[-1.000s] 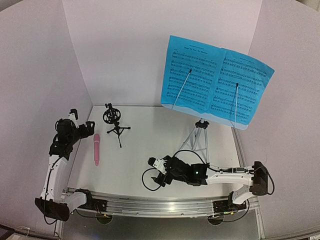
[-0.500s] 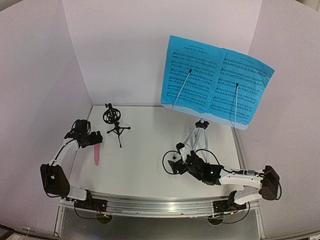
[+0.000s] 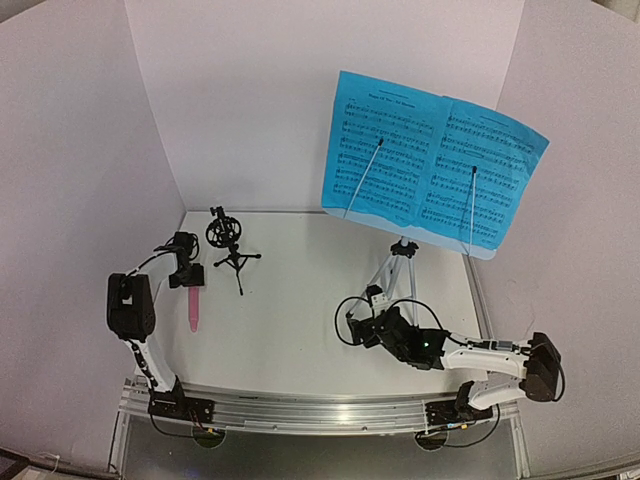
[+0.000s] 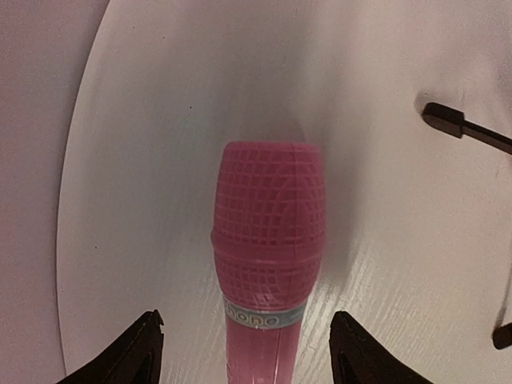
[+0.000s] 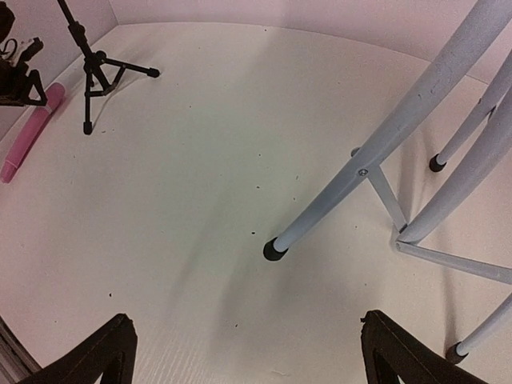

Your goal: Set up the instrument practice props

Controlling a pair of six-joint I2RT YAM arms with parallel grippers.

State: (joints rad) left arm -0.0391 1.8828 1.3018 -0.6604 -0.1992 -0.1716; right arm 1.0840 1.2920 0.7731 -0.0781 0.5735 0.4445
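The pink microphone (image 3: 192, 300) lies flat on the table at the left, its mesh head (image 4: 268, 216) pointing to the back. My left gripper (image 3: 187, 272) is down over that head, open, with a finger on each side (image 4: 246, 320) and a gap to both. The black tripod mic mount (image 3: 228, 245) stands just right of it. The music stand (image 3: 400, 275) stands at the right on silver legs, carrying two blue sheet-music pages (image 3: 385, 150) (image 3: 480, 175) under its clips. My right gripper (image 3: 362, 325) hovers open and holds nothing (image 5: 248, 322), low before a stand leg (image 5: 384, 144).
White walls close in the table on the left, back and right. One black foot of the mount (image 4: 448, 120) reaches toward the microphone. The stand's rubber foot (image 5: 274, 250) rests just ahead of my right fingers. A metal rail (image 3: 320, 410) runs along the near edge.
My left arm swung in and came down over the microphone's head, and its jaws narrowed a little. My right arm moved right toward the stand's legs.
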